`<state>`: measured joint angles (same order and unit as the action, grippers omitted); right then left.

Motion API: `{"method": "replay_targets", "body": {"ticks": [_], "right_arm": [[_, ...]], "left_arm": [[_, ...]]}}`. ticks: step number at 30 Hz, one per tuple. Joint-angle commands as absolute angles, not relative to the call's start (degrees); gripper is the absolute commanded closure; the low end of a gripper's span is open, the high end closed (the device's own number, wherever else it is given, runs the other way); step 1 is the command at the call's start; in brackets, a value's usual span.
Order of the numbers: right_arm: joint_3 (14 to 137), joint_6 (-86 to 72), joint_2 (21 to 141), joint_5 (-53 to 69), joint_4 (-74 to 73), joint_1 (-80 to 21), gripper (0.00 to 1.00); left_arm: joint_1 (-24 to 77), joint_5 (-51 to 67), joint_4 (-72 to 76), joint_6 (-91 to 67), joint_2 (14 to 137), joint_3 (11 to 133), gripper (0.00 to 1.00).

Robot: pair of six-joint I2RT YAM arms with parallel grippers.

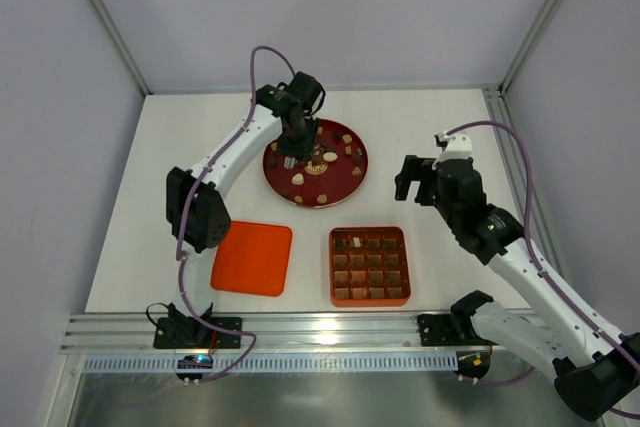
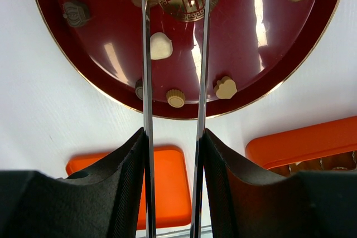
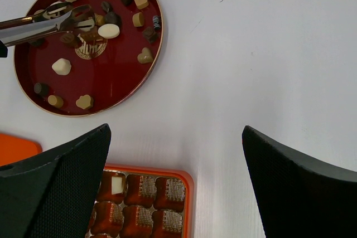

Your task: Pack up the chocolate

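Jaws of the left gripper [image 2: 173,137] are clenched on a pair of metal tongs [image 2: 146,54], whose two thin blades run forward between the black fingers and out over a round, glossy dark-red plate [image 2: 251,43] with a gold rim and a gold emblem at its centre. Jaws of the right gripper [image 3: 175,128] are spread wide and hold nothing; it hangs above bare table to the right of the plate. The chocolate [image 2: 160,45], in cream, caramel and dark brown pieces, lies scattered over the plate. The tong tips sit among the pieces near the emblem, but whether they pinch one cannot be told. One cream square piece [image 3: 116,185] sits in the back row's second cell from the left of the orange-red gridded tray [image 1: 333,267], which lies in front of the plate. A flat orange-red lid [image 1: 252,258] lies to the left of the tray, apart from it. The table [image 1: 430,127] is matt white. Plain pale grey walls [image 1: 330,7] enclose it, joined by metal posts [image 1: 105,22], and a slotted aluminium rail [image 1: 330,325] runs along the near edge.
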<state>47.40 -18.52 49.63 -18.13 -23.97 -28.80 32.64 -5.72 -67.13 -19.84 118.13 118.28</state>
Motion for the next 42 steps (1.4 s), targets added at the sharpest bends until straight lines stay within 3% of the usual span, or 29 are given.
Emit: {"method": "replay_targets", "body": {"ticks": [1, 42], "right_arm": [[48.8, -18.3, 48.5, -19.3, -23.2, -28.8, 0.0], [48.0, -18.6, 48.3, -19.7, -23.0, -28.8, 0.0]], "left_arm": [[32.7, -3.7, -66.5, -18.1, 117.4, 119.9, 0.57], [32.4, -0.3, -66.8, -18.5, 115.2, 113.7, 0.58]]}}
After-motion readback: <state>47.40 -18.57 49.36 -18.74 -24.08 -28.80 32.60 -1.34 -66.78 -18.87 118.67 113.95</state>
